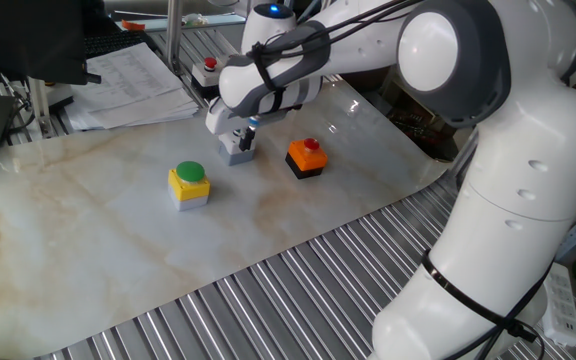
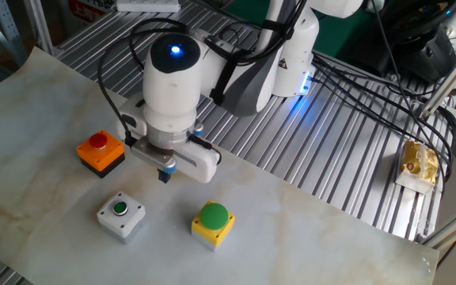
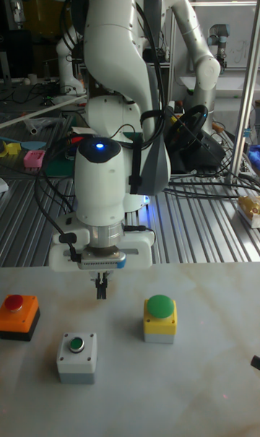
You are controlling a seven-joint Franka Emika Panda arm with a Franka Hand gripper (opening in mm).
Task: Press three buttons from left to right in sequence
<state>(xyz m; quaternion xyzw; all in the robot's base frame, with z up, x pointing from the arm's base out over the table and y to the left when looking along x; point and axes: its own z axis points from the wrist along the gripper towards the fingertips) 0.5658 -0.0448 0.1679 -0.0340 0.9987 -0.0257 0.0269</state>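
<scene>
On the pale marble-patterned tabletop (image 3: 202, 379), the grey box with the small green cap (image 3: 76, 357) is seen nearest in the tall fixed view, with the yellow box with the big green cap (image 3: 159, 318) and the orange-black box with the red cap (image 3: 18, 315) on either side. Just behind, above the grey box, the white arm's gripper (image 3: 100, 287) is held clear, its fingertips pressed together.

Three buttons (image 3: 76, 357) sit in a triangle on the table (image 3: 202, 394); the hand (image 3: 100, 287) hangs above, behind the middle one.
</scene>
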